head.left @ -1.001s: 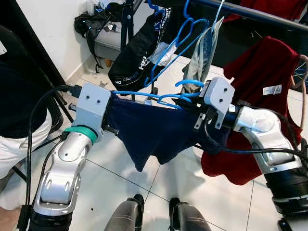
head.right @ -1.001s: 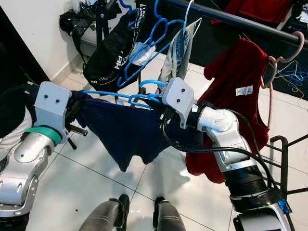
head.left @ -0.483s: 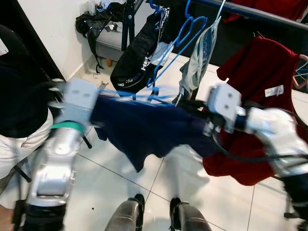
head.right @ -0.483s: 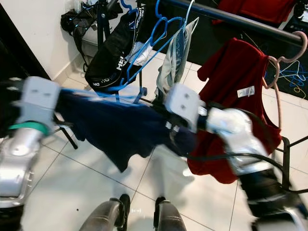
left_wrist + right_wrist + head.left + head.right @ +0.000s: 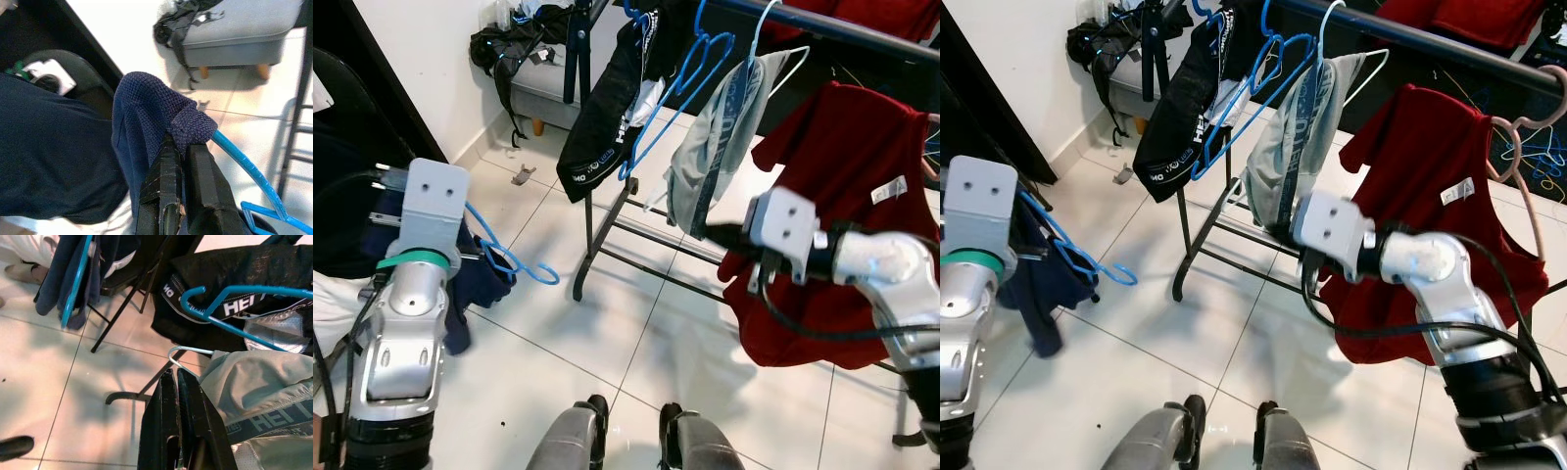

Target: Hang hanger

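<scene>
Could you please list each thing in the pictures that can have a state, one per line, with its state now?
Left gripper: shut on the navy knitted garment.
Navy knitted garment: on the blue plastic hanger, dangling at the robot's left.
Blue plastic hanger: not on the rail, hook free.
Right gripper: shut, holding nothing.
Red shirt: hung on the black clothes rail.
Grey shorts: hung on that rail.

The hanger [image 5: 514, 257] was bright blue, and the knitted garment [image 5: 146, 112] draped on it was dark navy. A deep red top [image 5: 842, 206] hung on a pale pink hanger [image 5: 1526, 127]. The shorts [image 5: 1293, 147] were grey-green with a dark band of pale lettering, and the black shorts [image 5: 607, 127] carried white lettering. The floor tiles [image 5: 636, 323] were glossy white with dark grout lines. The rail [image 5: 1449, 44] was black.
</scene>
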